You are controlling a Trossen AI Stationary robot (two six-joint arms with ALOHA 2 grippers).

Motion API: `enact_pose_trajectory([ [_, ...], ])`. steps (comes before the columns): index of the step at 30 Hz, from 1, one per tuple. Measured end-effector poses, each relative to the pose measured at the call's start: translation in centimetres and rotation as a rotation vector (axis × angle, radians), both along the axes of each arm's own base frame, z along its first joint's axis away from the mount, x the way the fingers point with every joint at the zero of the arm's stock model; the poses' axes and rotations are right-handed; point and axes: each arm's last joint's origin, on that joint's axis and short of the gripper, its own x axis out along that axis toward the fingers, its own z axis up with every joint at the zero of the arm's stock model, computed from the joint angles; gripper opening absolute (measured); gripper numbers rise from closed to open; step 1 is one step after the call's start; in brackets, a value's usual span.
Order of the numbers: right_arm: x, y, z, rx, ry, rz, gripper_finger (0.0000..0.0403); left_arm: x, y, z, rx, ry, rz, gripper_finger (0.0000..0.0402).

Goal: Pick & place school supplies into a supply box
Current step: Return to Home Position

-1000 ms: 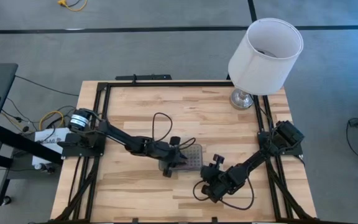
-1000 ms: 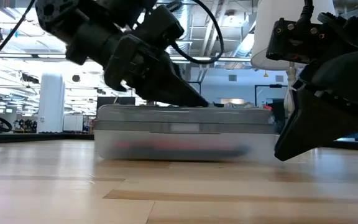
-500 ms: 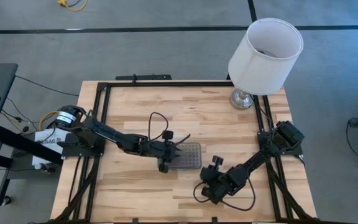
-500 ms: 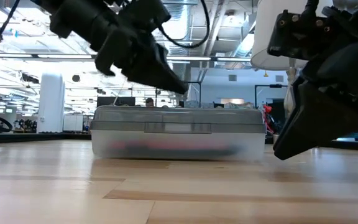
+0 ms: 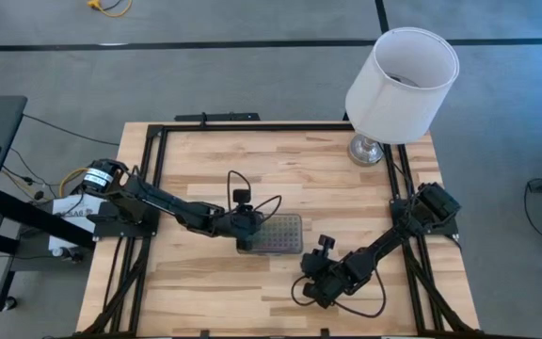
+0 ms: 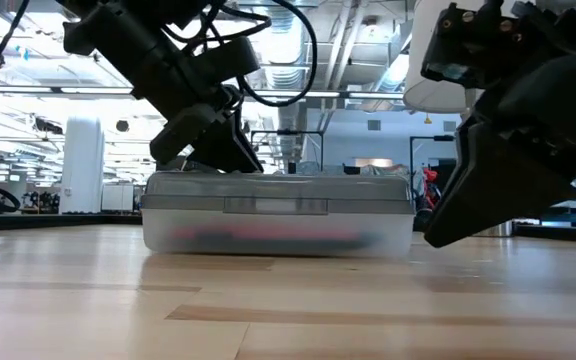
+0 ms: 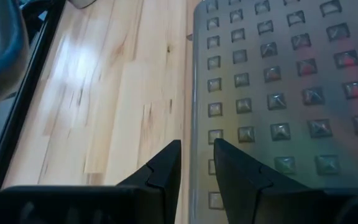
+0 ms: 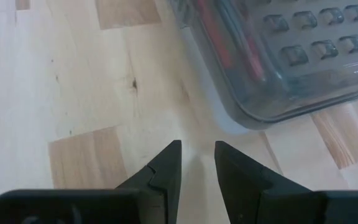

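The supply box (image 5: 278,235) lies flat in the middle of the table with its dotted lid shut (image 6: 278,190). Pink and dark supplies (image 6: 268,238) show through its clear wall and also in the right wrist view (image 8: 229,43). My left gripper (image 5: 245,240) is slightly open at the box's left end, over the lid's edge (image 7: 197,152). My right gripper (image 5: 303,288) is slightly open and low over the bare wood just near of the box's right corner (image 8: 241,118), apart from it. No loose supplies show on the table. My left gripper comes down on the lid's left end (image 7: 207,124), slanting from the table's left with its fingers slightly apart. In the low view its fingertips (image 6: 240,165) seem to meet the lid's top, but I cannot tell for sure. The box lies flat on the table.
A white lampshade on a metal foot (image 5: 398,80) stands at the table's far right corner. Black frame rails (image 5: 252,127) run along the table's edges. Bare wood lies left of and near the box.
My left gripper rose off the middle of the lid, drew back toward the table's left and came down at the lid's left end, tipped more steeply. The box slid slightly left. My right gripper shifted a little toward the box.
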Motion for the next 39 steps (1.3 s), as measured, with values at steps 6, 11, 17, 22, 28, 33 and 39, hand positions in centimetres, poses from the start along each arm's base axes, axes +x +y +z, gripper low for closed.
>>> enact_pose_trajectory([
  [6,0.0,0.0,0.0,-0.004,0.001,0.005,0.0092,-0.5,-1.1,1.3,-0.012,-0.040,-0.039,0.0091],
  [11,-0.1,0.3,0.0,-0.022,0.002,0.040,0.0092,-1.8,-2.9,4.7,-0.039,-0.165,-0.113,0.0091],
  [17,0.1,2.0,1.3,-0.082,0.000,0.183,0.0092,-5.5,-4.9,9.8,-0.051,-0.304,-0.242,0.0091],
  [22,1.1,4.2,4.4,-0.248,-0.073,0.317,0.0092,-10.1,-6.6,14.1,-0.083,-0.448,-0.369,0.0091],
  [28,2.3,6.9,10.1,-0.628,-0.167,0.431,0.0092,-15.3,-6.1,17.5,-0.135,-0.565,-0.396,0.0091],
  [33,3.7,7.3,15.7,-0.873,-0.230,0.278,0.0092,-18.3,-4.2,18.4,-0.269,-0.564,-0.364,0.0091],
  [39,5.7,6.4,20.7,-0.835,-0.279,0.273,0.0092,-19.9,-2.6,18.4,-0.325,-0.544,-0.308,0.0091],
])
